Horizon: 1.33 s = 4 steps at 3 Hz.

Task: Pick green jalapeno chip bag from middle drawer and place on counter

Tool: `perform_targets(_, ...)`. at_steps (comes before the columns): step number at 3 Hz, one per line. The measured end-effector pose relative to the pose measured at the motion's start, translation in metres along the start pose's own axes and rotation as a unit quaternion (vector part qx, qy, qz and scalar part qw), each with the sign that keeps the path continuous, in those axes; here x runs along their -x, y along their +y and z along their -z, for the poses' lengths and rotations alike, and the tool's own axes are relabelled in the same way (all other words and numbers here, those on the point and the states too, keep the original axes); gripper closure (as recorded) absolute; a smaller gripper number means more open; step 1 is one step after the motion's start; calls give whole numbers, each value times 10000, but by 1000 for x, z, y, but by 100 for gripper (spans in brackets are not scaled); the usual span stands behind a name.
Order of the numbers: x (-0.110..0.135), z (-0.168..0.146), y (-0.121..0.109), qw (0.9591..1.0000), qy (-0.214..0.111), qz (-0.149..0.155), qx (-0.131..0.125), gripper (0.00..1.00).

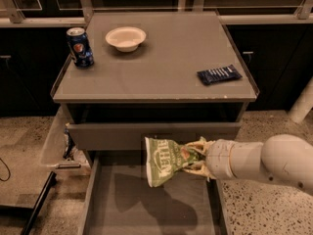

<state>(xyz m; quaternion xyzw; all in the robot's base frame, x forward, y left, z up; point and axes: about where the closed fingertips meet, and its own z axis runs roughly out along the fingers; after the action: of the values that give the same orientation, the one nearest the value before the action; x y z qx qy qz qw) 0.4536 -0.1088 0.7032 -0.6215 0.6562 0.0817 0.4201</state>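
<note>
Gripping chip bag [163, 161] w/ claw [193, 155] over middle drawer [122, 207].

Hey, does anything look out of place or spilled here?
Nothing spilled. The tool holds the green jalapeno chip bag, crumpled, above the open middle drawer; a dark blue wrapper lies askew near the right edge of the counter.
</note>
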Motion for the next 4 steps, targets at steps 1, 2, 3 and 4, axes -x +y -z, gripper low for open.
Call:
perform_targets(1, 34, 32, -36, 9995, 62, 165, -261, 100)
perform_targets(2, 61, 59, -81, 9992, -146, 73, -358, 100)
perform_targets(3, 81, 79, -127, 9977, -531, -125, -415, 100)
perform_targets(4, 89, 84, -151, 9956, -856, -219, -322, 100)
